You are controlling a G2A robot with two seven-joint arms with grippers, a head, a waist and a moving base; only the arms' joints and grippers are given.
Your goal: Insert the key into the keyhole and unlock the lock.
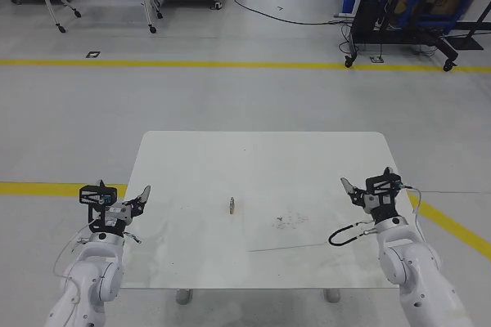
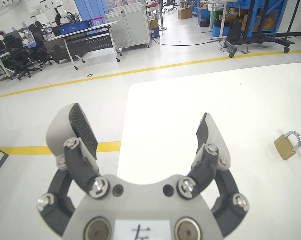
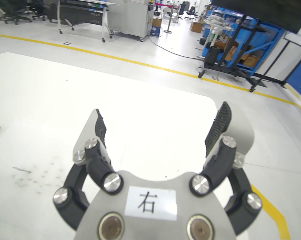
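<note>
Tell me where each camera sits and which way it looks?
Top view: above the arms, looking down at the white table. Both arms show, with the left gripper and right gripper open at opposite table edges.
Left wrist view: on the left wrist, looking past the left gripper across the table into the room.
Right wrist view: on the right wrist, looking past the right gripper across the table into the room.
Shared: the brass padlock lies mid-table in the top view and beyond the gripper in the left wrist view.
</note>
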